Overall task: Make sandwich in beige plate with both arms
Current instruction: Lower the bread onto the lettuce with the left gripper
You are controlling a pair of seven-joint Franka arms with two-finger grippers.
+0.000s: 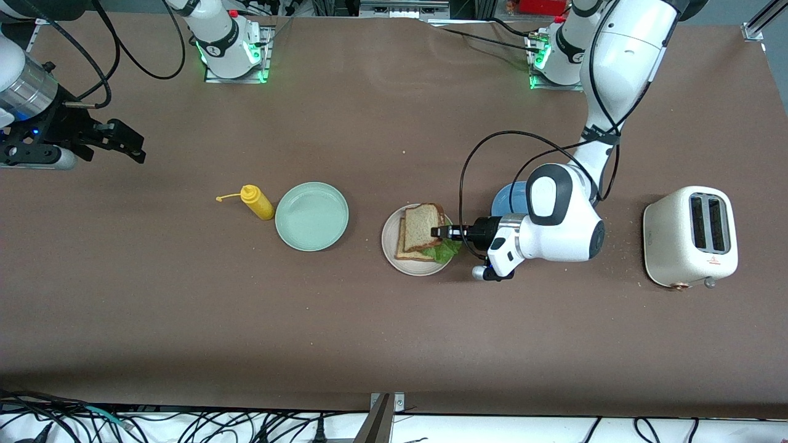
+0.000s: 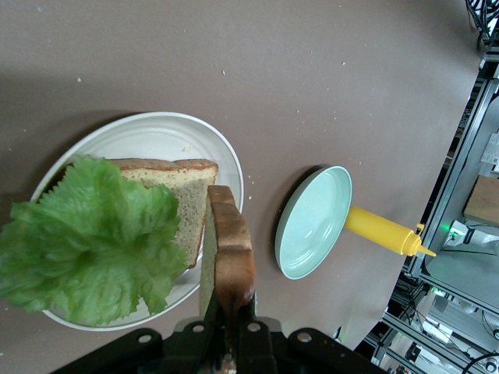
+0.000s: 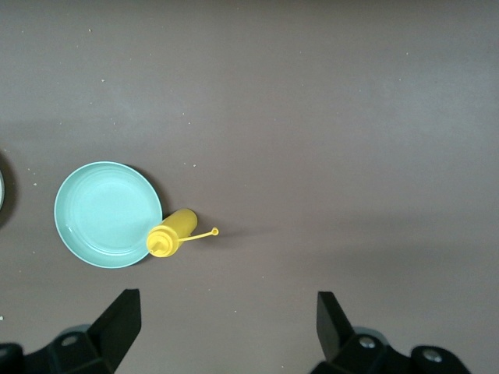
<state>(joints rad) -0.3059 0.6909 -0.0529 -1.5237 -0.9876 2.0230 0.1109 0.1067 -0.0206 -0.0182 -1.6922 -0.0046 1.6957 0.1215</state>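
Bread slice (image 2: 228,249) pinched upright by left hand (image 1: 438,232) over beige plate (image 1: 389,237).

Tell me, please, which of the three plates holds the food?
The beige plate, between the mint-green plate and the blue plate, holds bread and lettuce; both others hold none.

Front view: high up, across the desk (image 1: 369,332), facing the arm bases, whole surface in frame. Left wrist view: low and close over the beige plate (image 2: 156,128), own left pincer (image 2: 228,327) at frame edge. Right wrist view: high, straight down, much wider look. Shared by all three: mint-green plate (image 1: 311,216) and yellow bottle (image 1: 257,202). Beige plate shared by front and left wrist views.
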